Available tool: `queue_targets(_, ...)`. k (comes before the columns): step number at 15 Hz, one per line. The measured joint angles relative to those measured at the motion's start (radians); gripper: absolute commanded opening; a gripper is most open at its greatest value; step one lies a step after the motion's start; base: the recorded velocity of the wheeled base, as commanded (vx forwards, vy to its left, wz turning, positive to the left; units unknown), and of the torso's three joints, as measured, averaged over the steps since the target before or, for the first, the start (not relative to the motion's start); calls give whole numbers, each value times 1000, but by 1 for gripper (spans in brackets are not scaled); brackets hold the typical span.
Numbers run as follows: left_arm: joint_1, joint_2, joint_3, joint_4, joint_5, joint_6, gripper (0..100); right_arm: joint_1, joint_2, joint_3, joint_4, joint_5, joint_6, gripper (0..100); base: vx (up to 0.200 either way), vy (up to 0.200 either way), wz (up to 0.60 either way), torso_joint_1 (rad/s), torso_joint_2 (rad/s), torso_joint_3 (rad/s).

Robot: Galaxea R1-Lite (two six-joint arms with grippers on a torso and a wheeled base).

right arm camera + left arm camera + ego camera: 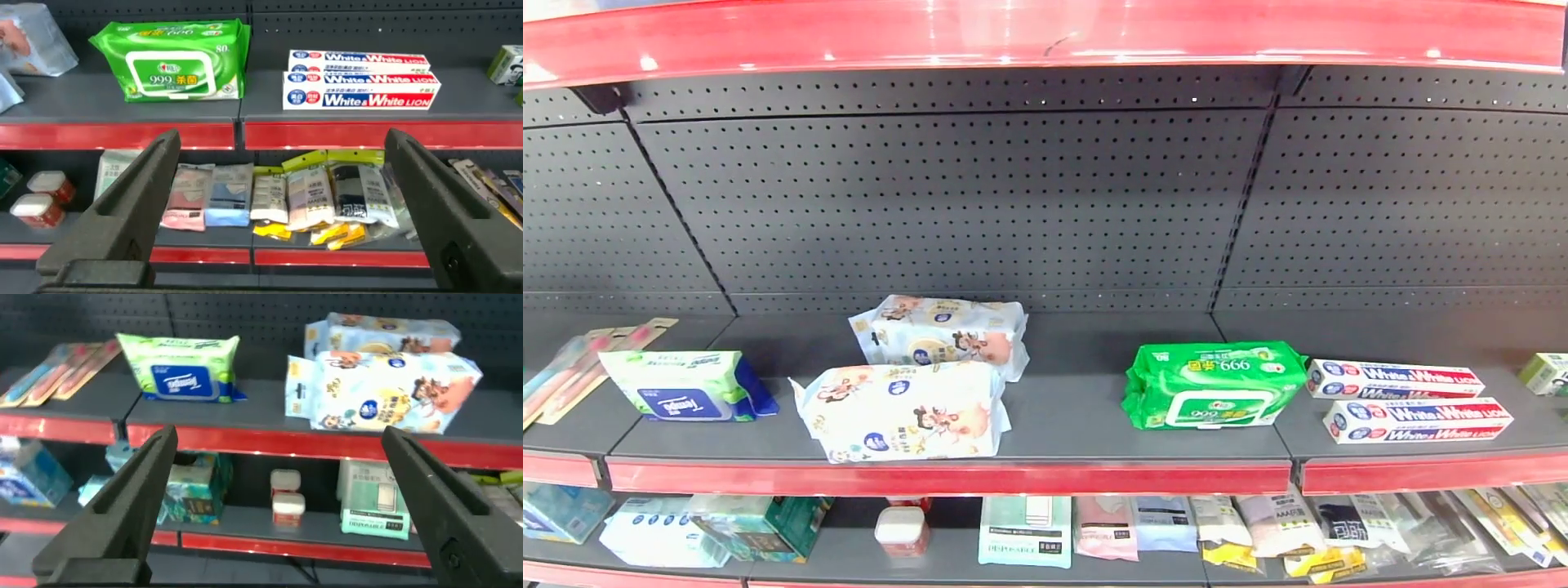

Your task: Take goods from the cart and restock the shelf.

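Note:
On the grey shelf [1062, 425] lie two white cartoon-print wipe packs [903, 411] [943, 333], a green-and-blue wipe pack [686, 385], a green wipe pack [1209, 384] and two toothpaste boxes [1409, 400]. My left gripper [278, 510] is open, empty, held in front of the shelf below the white packs [384, 388] and the green-and-blue pack [181, 366]. My right gripper [282, 216] is open and empty too, facing the green pack [173, 59] and toothpaste boxes [359, 80].
Toothbrush packs [584, 363] lie at the shelf's far left, a small green box [1545, 372] at the far right. The lower shelf holds boxes, two small jars [902, 529] and several sachets [286, 196]. Bare shelf room lies between the white packs and the green pack.

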Motion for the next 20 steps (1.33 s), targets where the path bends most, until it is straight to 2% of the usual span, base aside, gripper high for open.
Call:
queue_targets(3,0,119,-48,-52,36,-54,100,0,0,0,0,0,0,100,0,0,0,0,0,0)
queue_targets(6,2,263,-76,-137,63,-59,100,0,0,0,0,0,0,100,0,0,0,0,0,0)
queue_targets(9,12,547,-114,-226,104,-56,100,0,0,0,0,0,0,100,0,0,0,0,0,0)
queue_targets(12,40,848,-195,-270,147,-50,100,0,0,0,0,0,0,100,0,0,0,0,0,0)
queue_targets(13,48,934,-229,-281,153,-39,100,0,0,0,0,0,0,100,0,0,0,0,0,0)
queue_targets(16,59,1101,-274,-327,145,6,100,0,0,0,0,0,0,100,0,0,0,0,0,0)
queue_targets(20,60,1211,-274,-335,141,15,100,0,0,0,0,0,0,100,0,0,0,0,0,0)
